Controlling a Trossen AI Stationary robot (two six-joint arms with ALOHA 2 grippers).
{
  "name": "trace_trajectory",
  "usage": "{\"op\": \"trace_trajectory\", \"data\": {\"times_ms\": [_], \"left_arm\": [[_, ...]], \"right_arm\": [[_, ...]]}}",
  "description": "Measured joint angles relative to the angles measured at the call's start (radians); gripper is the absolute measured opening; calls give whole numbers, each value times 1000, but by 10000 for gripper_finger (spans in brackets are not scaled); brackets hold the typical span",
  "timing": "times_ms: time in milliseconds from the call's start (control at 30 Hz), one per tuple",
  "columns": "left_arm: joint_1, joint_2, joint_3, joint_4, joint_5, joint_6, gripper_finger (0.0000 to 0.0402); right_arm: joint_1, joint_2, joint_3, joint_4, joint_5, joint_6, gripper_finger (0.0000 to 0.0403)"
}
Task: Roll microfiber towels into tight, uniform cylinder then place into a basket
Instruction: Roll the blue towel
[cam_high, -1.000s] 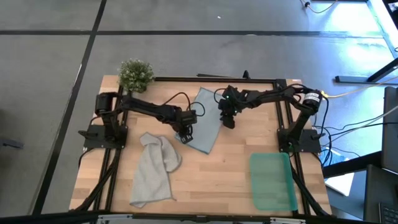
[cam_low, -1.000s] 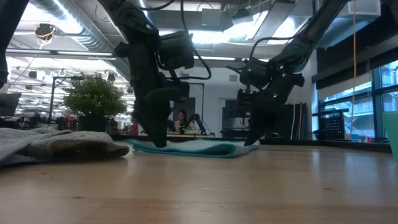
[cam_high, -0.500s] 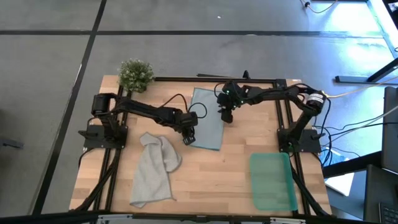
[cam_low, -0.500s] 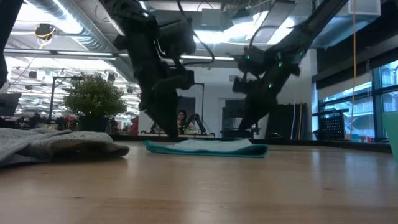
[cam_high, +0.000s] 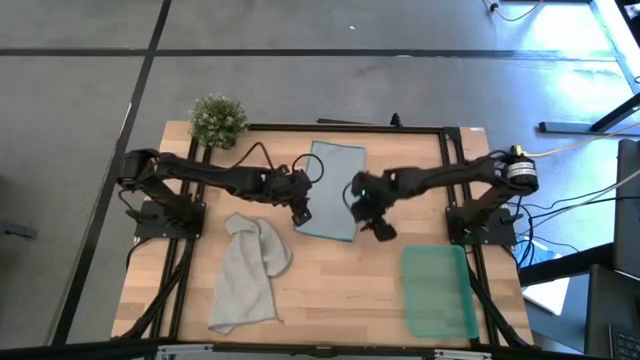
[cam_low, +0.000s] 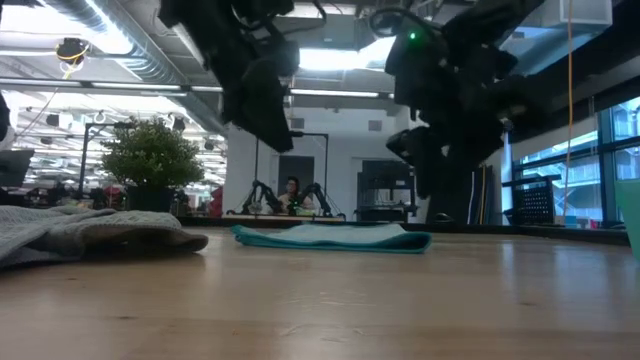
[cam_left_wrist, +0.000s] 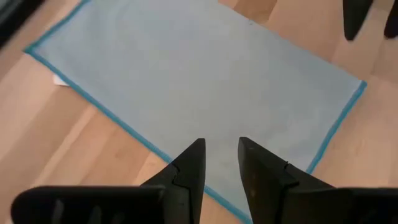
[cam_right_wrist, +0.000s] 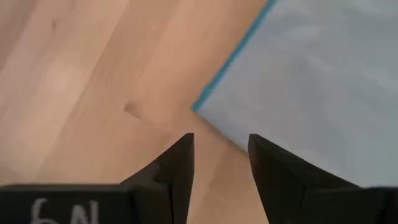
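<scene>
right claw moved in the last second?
Yes. In the high view the right claw has swung from over the blue towel's right edge toward the table's near side, closer to the basket. It now hangs open off the towel's near right corner.

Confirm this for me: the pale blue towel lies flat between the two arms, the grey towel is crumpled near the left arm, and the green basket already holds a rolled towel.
One thing is wrong: the basket is empty, as the high view shows. The pale blue towel does lie flat between the arms, and the grey towel sits crumpled near the left arm.
</scene>
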Motion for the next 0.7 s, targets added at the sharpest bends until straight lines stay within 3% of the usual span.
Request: {"op": "trace_trajectory", "data": {"times_ms": [200,700], "left_arm": [[-23,-17,0,-14,-22,33,90],[-46,-11,0,-47,-21,30,90]], "right_arm": [[97,66,0,69,190,0,153],[135,167,0,164,196,0,153]]}}
